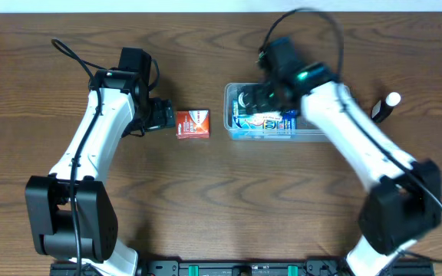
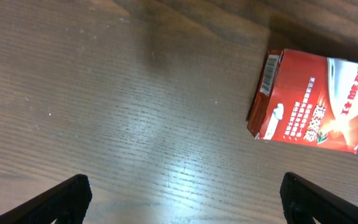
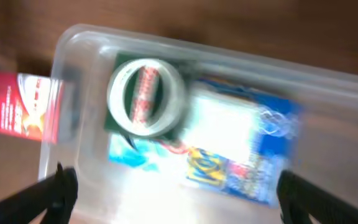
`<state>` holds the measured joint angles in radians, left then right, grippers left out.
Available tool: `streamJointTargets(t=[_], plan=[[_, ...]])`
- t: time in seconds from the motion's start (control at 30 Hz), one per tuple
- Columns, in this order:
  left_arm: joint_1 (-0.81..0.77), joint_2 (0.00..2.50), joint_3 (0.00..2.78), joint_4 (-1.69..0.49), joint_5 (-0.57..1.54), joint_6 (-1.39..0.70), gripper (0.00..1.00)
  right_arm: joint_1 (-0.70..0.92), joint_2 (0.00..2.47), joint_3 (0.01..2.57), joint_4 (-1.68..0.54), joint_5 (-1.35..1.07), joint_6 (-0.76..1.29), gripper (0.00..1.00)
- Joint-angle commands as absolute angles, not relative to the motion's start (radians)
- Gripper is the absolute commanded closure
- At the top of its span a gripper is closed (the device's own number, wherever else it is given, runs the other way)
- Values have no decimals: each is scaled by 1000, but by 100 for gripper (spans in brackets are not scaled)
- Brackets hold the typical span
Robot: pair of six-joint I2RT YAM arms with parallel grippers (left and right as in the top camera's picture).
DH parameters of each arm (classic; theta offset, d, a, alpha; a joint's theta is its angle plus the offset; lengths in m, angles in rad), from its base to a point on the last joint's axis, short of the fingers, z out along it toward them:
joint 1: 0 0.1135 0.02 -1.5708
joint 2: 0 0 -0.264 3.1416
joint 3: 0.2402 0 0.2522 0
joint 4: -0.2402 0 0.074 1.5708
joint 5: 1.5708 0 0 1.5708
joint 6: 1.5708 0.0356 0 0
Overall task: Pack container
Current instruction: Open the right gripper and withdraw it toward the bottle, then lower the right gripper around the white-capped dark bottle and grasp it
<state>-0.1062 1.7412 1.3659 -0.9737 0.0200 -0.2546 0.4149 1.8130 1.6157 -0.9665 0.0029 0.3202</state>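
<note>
One container (image 1: 275, 137) lies on the table (image 1: 221, 199), its long axis running left to right. Inside it are one roll of tape (image 3: 145, 98) and one blue packet (image 3: 244, 158). One red box (image 1: 192, 123) sits just left of the container, one small black bottle to its right. The right gripper (image 3: 176, 196) hangs over the container with fingers apart. The left gripper (image 2: 185, 196), fingers also apart, is beside the box.

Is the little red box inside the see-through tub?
No, the red box lies on the table outside the clear tub, beside one short end.
</note>
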Motion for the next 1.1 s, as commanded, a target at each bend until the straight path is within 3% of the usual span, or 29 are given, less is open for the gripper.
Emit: streamJointTargets(t=[0.0, 0.2, 0.4, 0.57, 0.93, 1.07], plan=[[-101, 1745, 1361, -979, 11, -252, 2, 315, 1697, 1736, -1087, 164, 294, 1], [-101, 1745, 1361, -974, 11, -253, 2, 3, 1648, 1772, -1235, 162, 232, 1], [-101, 1745, 1361, -963, 11, -253, 2, -226, 1708, 1740, -1221, 61, 141, 2], [-101, 1745, 1361, -963, 11, -253, 2, -283, 1773, 1695, -1158, 33, 95, 1], [-101, 1745, 1361, -963, 11, -253, 2, -286, 1928, 1679, -1071, 13, 80, 12], [-101, 1745, 1361, -963, 11, -253, 2, -289, 1967, 1679, -1055, 9, 57, 24]])
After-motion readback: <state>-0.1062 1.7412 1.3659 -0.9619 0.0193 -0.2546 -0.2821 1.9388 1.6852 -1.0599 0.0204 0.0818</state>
